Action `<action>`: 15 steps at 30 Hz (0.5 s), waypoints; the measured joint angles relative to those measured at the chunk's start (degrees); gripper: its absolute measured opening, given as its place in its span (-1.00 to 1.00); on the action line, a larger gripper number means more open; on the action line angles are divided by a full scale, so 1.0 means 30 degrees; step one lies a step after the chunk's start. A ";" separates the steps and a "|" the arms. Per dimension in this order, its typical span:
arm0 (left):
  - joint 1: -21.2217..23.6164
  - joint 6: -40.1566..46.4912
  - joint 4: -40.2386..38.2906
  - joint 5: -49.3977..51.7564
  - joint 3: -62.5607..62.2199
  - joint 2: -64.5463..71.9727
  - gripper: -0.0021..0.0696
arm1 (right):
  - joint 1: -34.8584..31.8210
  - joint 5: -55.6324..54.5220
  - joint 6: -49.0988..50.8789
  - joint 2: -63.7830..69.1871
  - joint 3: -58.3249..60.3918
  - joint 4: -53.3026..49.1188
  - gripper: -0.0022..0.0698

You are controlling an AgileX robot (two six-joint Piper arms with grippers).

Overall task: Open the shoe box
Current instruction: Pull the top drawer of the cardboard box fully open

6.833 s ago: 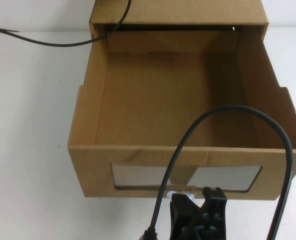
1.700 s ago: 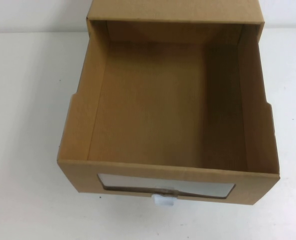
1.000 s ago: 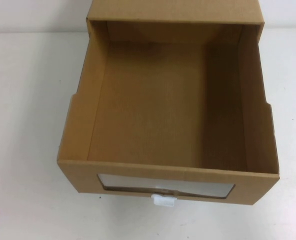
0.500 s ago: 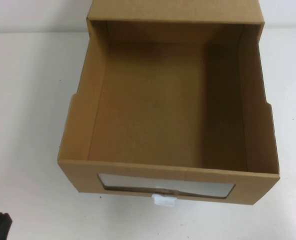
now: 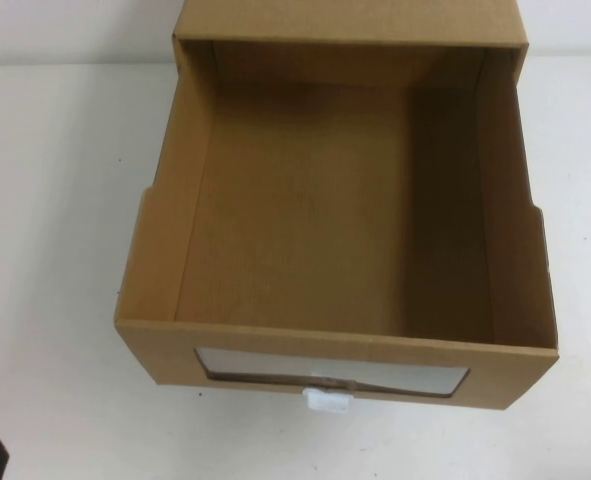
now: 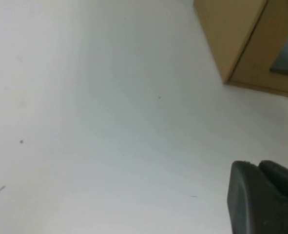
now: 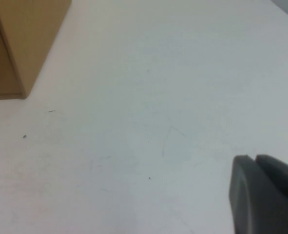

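High view: the brown cardboard shoe box (image 5: 305, 220) sits mid-frame on the white surface (image 5: 55, 200). Its drawer is slid well out of the cardboard outer sleeve (image 5: 350, 20) toward the robot, so it's open and you look straight down onto the drawer's bare floor. The front wall has a wide cut-out window (image 5: 405, 378) with a plain pale panel behind it. A small white pull tab (image 5: 327, 400) pokes out just under the window's lower edge, about mid-width. Both side walls step down partway along. There's open surface on either side of the box and a strip in front of the tab. From up there you only get a dark sliver in the near-left corner. The left wrist view fills that in: the left claw (image 6: 257, 168) is clenched, black fingers pressed together, over bare surface, well apart from the box's front corner, where the window's edge shows. The right wrist view is the only one with the right claw (image 7: 255, 160), also clenched, over bare, lightly scuffed surface, a box corner well off from it.
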 joint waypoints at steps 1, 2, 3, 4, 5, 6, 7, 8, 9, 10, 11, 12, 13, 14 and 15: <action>-0.0280 -0.1187 0.1056 0.0050 0.0000 0.0000 -0.95 | 0.0000 0.0000 0.0000 0.0000 0.0000 -0.0123 -0.99; -0.0578 -0.2305 0.2146 -0.0054 0.0000 0.0000 -0.95 | 0.0000 0.0000 0.0000 0.0000 0.0000 -0.0162 -0.99; -0.0844 -0.3185 0.3079 -0.0153 0.0000 0.0000 -0.95 | 0.0000 0.0000 0.0000 0.0000 0.0000 -0.0195 -0.99; -0.1208 -0.4297 0.4345 -0.0207 0.0000 0.0000 -0.95 | 0.0000 0.0000 0.0000 0.0000 0.0000 -0.0195 -0.99; -0.1599 -0.5389 0.5574 -0.0234 0.0000 0.0000 -0.95 | 0.0000 0.0000 0.0000 0.0000 0.0000 -0.0195 -0.99; -0.1917 -0.6412 0.6438 -0.0234 0.0000 0.0000 -0.95 | 0.0000 0.0000 0.0000 0.0000 0.0000 -0.0195 -0.99; -0.2288 -0.7275 0.7327 -0.0234 0.0000 0.0000 -0.95 | 0.0000 0.0000 0.0000 0.0000 0.0000 -0.0195 -0.99; -0.2605 -0.7863 0.7910 -0.0234 0.0000 0.0000 -0.95 | 0.0000 0.0000 0.0000 0.0000 0.0000 -0.0195 -0.99; -0.2785 -0.8248 0.8266 -0.0234 0.0000 0.0000 -0.95 | 0.0000 0.0000 0.0000 0.0000 0.0000 -0.0195 -0.99; -0.2930 -0.8459 0.8522 -0.0234 0.0000 0.0000 -0.95 | 0.0000 0.0000 0.0024 0.0000 0.0000 -0.0195 -0.99; -0.2973 -0.8590 0.8641 -0.0234 0.0000 0.0000 -0.95 | 0.0000 0.0000 0.0024 0.0000 0.0000 -0.0195 -0.99; -0.2971 -0.8665 0.8695 -0.0234 0.0000 0.0000 -0.95 | 0.0000 0.0000 0.0024 0.0000 0.0000 -0.0195 -0.99; -0.2971 -0.8709 0.8736 -0.0234 0.0000 0.0000 -0.95 | 0.0000 0.0000 0.0024 0.0000 0.0000 -0.0195 -0.99; -0.2971 -0.8788 0.8774 -0.0234 0.0000 0.0000 -0.95 | 0.0000 0.0000 0.0024 0.0000 0.0000 -0.0195 -0.99; -0.2971 -0.8790 0.8821 -0.0234 0.0000 0.0000 -0.95 | 0.0000 0.0000 0.0041 0.0000 0.0000 -0.0195 -0.99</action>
